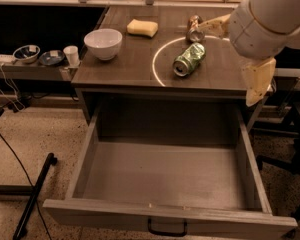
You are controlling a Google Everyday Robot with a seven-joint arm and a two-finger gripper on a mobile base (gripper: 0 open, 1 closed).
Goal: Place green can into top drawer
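The green can (189,59) lies on its side on the cabinet top (135,64), inside a pale ring mark, its silver top facing front-left. The top drawer (165,219) is pulled fully out below it and holds nothing; its black handle (167,229) is at the bottom edge. My gripper (225,64) hangs over the right side of the cabinet top, just right of the green can and not touching it. Its pale fingers (257,81) are spread apart and hold nothing. The big white arm segment (270,16) hides the top's right rear corner.
A brownish-copper can (193,28) lies on its side behind the green can, close to my upper finger. A white bowl (103,43) and a yellow sponge (142,27) sit on the left of the top. Small bowls and a cup (70,55) rest on a shelf at left.
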